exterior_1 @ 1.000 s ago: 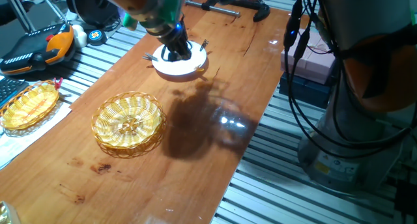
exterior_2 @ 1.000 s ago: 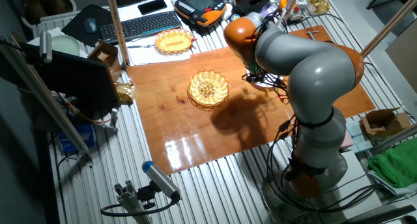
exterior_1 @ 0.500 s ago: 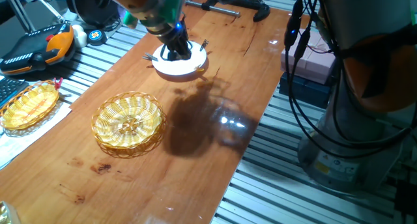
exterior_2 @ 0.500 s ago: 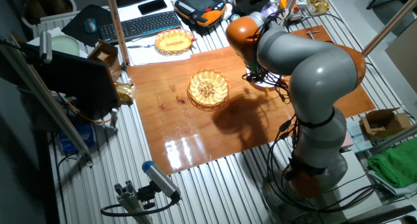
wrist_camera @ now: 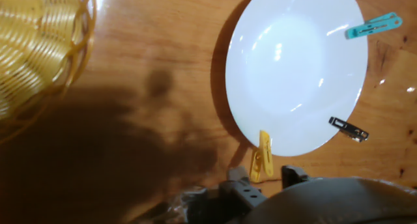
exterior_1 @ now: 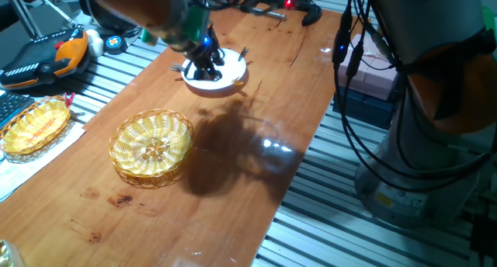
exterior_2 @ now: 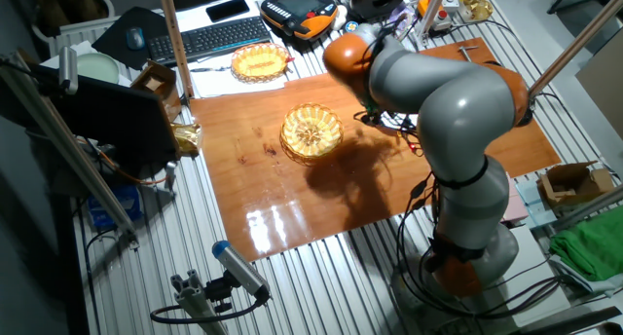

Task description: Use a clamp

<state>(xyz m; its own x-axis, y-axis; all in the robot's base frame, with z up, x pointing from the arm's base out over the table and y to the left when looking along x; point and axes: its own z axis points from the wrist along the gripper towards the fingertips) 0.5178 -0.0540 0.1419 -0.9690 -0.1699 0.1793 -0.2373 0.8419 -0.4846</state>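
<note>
The clamp [wrist_camera: 261,156] is a small yellow peg clipped onto the near rim of the white plate [wrist_camera: 293,68], one end on the plate and the other over the wood. My gripper [wrist_camera: 264,182] hangs well above the clamp, fingers [wrist_camera: 238,188] apart, open and not holding it. In the fixed view the gripper [exterior_1: 203,61] is over the left part of the plate [exterior_1: 225,78]. The round wicker basket [exterior_1: 151,147] lies to the left of the plate, its edge [wrist_camera: 39,48] also in the hand view.
A teal clip [wrist_camera: 371,25] and a dark metal clip [wrist_camera: 348,127] also sit on the plate's rim. An oval basket [exterior_1: 35,123] lies off the table's left side. A bar clamp [exterior_1: 268,11] rests at the far end. The table's right edge [exterior_1: 299,170] is nearby.
The arm has swung left, but the gripper has barely moved. Its shadow on the table has shifted left too. The plate and baskets stayed put.
</note>
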